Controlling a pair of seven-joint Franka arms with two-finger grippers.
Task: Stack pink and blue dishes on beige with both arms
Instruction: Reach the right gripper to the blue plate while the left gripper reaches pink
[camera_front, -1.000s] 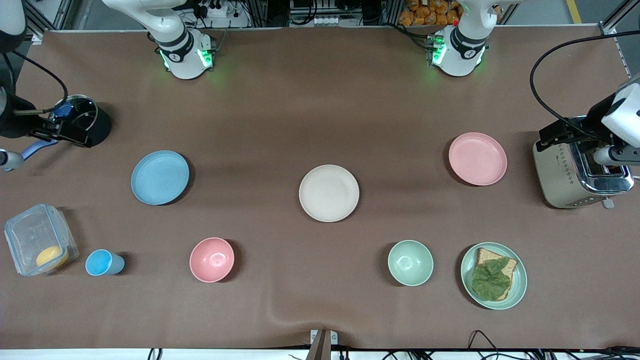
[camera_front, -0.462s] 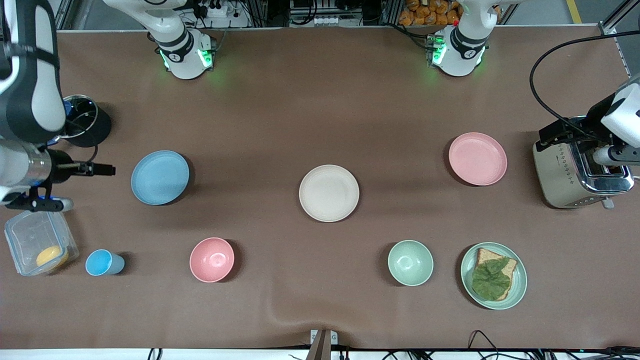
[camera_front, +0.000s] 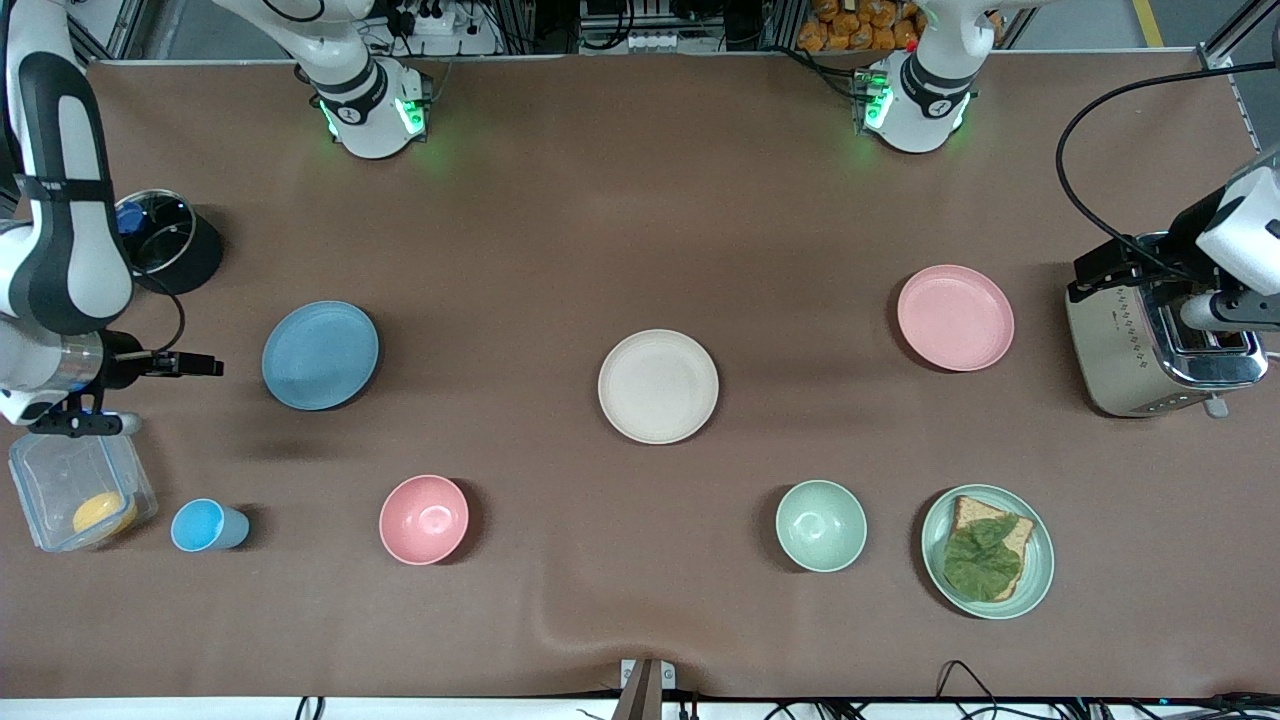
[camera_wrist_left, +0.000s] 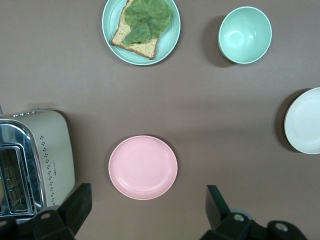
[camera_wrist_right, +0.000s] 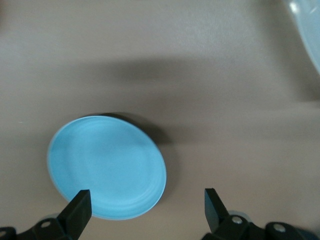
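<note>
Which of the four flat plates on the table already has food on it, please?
The pale green plate, at the left arm's end and nearest the front camera, carries toast with a leaf. The blue plate, beige plate and pink plate are bare.

Toaster (camera_front: 1160, 340), green bowl (camera_front: 821, 525), toast plate (camera_front: 987, 551), pink bowl (camera_front: 424, 519), blue cup (camera_front: 203, 526), clear container (camera_front: 75, 490).

Both arms: glossy white shells w/ black joint bands. Bases white, domed, green status lights glowing, small black mark on each. Right arm (camera_front: 60, 230): silver wrist ring, black camera bracket. Left arm (camera_front: 1235, 225): black cable looping off wrist. Left gripper (camera_wrist_left: 147, 212) & right gripper (camera_wrist_right: 147, 210): matte black wedge fingers, round screw heads on mounts.
</note>
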